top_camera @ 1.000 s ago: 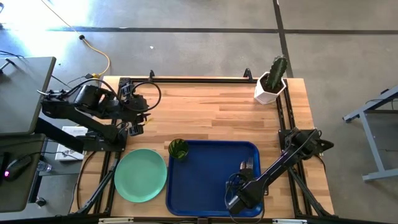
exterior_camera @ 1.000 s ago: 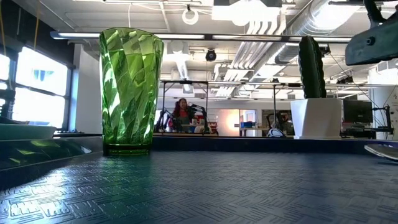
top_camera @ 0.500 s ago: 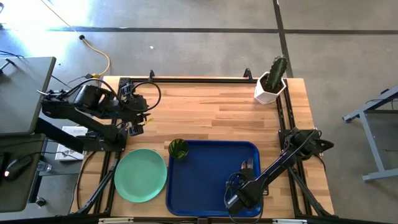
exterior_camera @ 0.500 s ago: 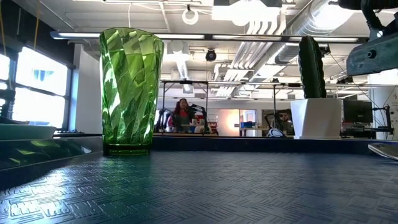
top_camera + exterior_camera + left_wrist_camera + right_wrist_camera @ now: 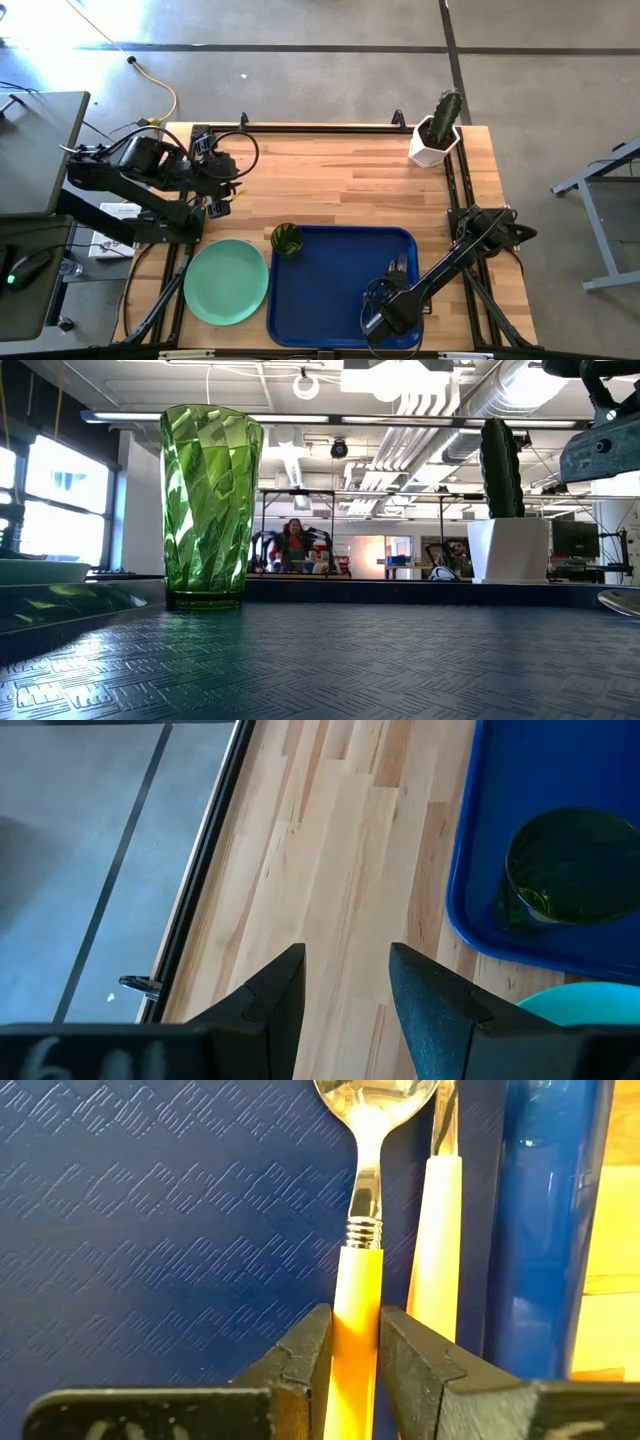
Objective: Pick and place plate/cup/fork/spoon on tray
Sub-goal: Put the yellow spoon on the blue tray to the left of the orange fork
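High view: right gripper (image 5: 383,313) low over the near right part of the large dark-blue rectangular plastic tray (image 5: 320,290) with raised rim. Just beyond its fingertips, toward the tray's right rim, a glint of metal utensils (image 5: 398,266) lying on the tray floor. Small translucent olive-green cylindrical cup (image 5: 287,240) upright in the tray's far left corner, well apart from that gripper. Round flat mint-green plate (image 5: 226,281) on the bare wood just outside the tray's left rim. Left gripper (image 5: 222,168) parked over the light wooden table (image 5: 340,180), beyond plate and cup, nothing between its fingers. White pot with a cactus (image 5: 437,135) at the table's far right corner.

Low view: cup (image 5: 209,505) standing on the ribbed tray floor (image 5: 330,660); shiny spoon bowl edge (image 5: 621,601) at the right border, beneath a dark part of the right arm; cactus pot (image 5: 509,530) behind.

Left wrist view: left gripper (image 5: 345,985) with fingers parted and empty above wood; cup (image 5: 570,865) inside the tray corner ahead and to one side.

Right wrist view: right gripper (image 5: 354,1350) with fingers narrow on either side of the orange-yellow handle of the small shiny-bowled spoon (image 5: 368,1210), pads touching or nearly touching it; whether gripped or just let go, impossible to tell. Spoon flat on the tray (image 5: 150,1230), bowl pointing away from the fingers. Orange-handled fork (image 5: 440,1230) just beside it, next to the tray's rim.
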`<state>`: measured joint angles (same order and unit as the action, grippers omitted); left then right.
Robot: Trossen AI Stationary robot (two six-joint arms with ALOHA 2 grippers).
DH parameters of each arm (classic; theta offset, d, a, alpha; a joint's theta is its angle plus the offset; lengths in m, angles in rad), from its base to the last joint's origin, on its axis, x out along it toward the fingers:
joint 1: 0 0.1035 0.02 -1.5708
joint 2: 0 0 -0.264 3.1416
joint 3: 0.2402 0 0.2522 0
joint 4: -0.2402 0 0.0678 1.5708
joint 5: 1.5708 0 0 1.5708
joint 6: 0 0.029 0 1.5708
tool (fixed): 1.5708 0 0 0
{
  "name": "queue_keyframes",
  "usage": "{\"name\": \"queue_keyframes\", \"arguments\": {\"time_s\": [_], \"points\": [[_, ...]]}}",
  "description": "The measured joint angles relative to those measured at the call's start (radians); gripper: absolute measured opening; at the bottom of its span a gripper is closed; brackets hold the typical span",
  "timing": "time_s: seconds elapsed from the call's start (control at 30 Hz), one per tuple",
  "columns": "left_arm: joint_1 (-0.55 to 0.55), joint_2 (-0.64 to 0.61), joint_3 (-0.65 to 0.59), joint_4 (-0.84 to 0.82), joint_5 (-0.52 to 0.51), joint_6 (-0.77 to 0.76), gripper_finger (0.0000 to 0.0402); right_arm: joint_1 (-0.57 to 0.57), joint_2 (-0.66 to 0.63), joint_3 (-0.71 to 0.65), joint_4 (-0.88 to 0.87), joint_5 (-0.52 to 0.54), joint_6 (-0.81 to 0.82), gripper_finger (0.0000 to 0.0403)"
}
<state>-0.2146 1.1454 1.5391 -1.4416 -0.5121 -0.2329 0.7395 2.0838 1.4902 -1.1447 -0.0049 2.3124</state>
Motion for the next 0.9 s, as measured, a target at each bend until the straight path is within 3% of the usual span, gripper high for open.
{"name": "queue_keyframes", "arguments": {"time_s": [0.9], "points": [[0.000,0.000,0.000,0.000,0.000,0.000,0.0135,0.000,0.000,0.000,-0.006,0.001,-0.051,0.0076]]}}
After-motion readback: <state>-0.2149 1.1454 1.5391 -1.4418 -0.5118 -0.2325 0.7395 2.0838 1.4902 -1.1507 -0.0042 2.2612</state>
